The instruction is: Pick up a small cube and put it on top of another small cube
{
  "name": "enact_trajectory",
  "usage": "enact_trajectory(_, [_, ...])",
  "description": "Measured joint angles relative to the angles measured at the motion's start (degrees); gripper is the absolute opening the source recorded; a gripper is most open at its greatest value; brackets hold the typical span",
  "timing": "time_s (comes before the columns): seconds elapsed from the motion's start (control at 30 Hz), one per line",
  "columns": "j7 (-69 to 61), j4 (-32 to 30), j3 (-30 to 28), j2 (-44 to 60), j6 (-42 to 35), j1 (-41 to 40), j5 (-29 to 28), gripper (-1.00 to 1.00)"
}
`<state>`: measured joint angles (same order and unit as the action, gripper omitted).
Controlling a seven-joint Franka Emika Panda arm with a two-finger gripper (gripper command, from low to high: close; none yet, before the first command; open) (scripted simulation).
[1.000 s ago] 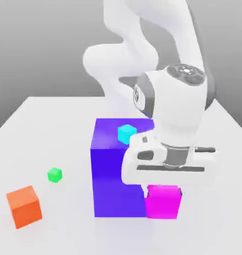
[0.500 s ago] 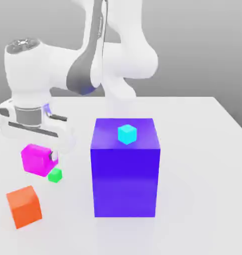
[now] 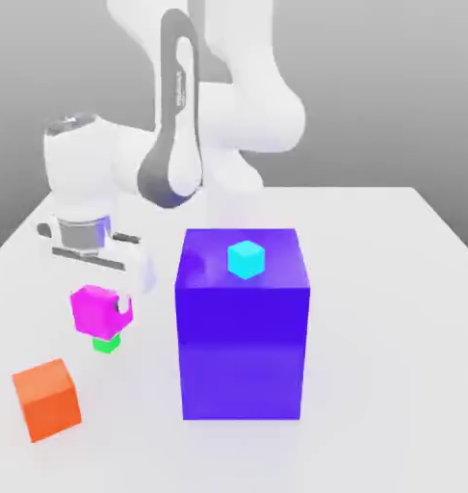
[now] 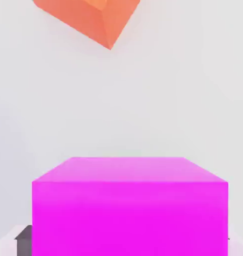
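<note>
We see the magenta cube [image 3: 101, 311] in the left half of the exterior view, a little below mid-height, clasped between the jaws [image 3: 99, 300] of the arm. Directly beneath it in that frame, partly covered, lies the green cube [image 3: 106, 343]; whether the two touch, we cannot tell. The orange cube [image 3: 48, 399] occupies the lower left of the worktop [image 3: 392, 385], and the violet block [image 3: 242, 337], bearing the cyan cube [image 3: 246, 259], stands near the centre.

Handling: from its flat, unmarked faces we judge the magenta cube to be stiff and unlikely to crush; its smooth look suggests some slipperiness, and its weight we can only guess to be modest. We consider two opposite side faces, gripped squarely near mid-height, the proper hold, since this leaves the underside free for seating. The green cube is much smaller, so we expect an off-centre release to tip the load.

Orientation: being a cube, the piece has no long axis. We find it roughly level, turned slightly in the exterior view so that one vertical edge faces the viewer, while its edges run square to the hand view's frame.
</note>
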<state>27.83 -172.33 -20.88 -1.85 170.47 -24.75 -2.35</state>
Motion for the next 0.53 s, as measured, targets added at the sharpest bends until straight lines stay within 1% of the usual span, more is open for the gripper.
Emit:
enact_trajectory(0.23, [-0.23, 0.0, -0.01, -0.22, -0.22, 0.07, 0.3, 1.0])
enact_trajectory(0.33, [0.58, -0.05, 0.42, -4.77, -4.87, -0.65, -0.92, 1.0])
enact_trajectory(0.53, [4.87, -0.46, 3.78, -15.48, -15.03, -6.0, -7.39, 1.0])
